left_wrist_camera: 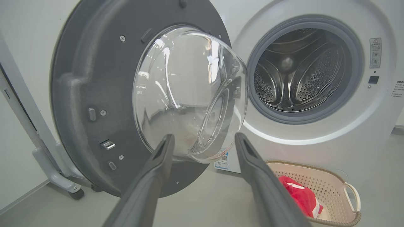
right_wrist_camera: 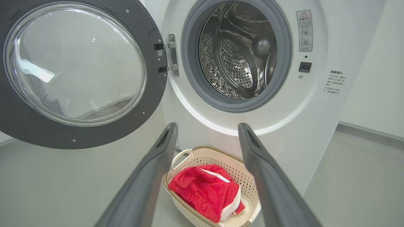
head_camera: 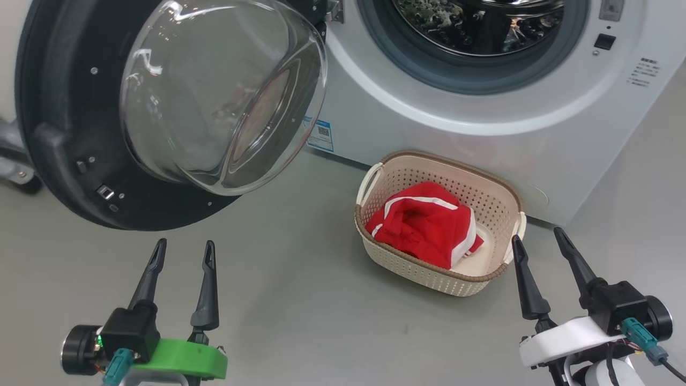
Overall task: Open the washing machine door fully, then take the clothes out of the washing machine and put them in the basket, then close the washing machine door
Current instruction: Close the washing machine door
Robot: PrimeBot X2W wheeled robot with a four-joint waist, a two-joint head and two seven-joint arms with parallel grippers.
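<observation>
The washing machine [head_camera: 482, 118] stands ahead with its round door [head_camera: 177, 107] swung wide open to the left, glass bowl bulging toward me. Its steel drum [right_wrist_camera: 240, 53] looks bare inside. On the floor in front of the machine sits the cream basket [head_camera: 439, 220], and the red and white clothes [head_camera: 426, 228] lie in it. My left gripper [head_camera: 185, 249] is open and holds nothing, low down below the door. My right gripper [head_camera: 538, 238] is open too and holds nothing, just right of the basket's near corner.
A grey frame on a small wheel [left_wrist_camera: 75, 193] stands behind the open door at the far left. Grey floor [head_camera: 300, 300] stretches between the two grippers and the basket. The machine's right side leaves open floor [right_wrist_camera: 356, 179] beside a white wall.
</observation>
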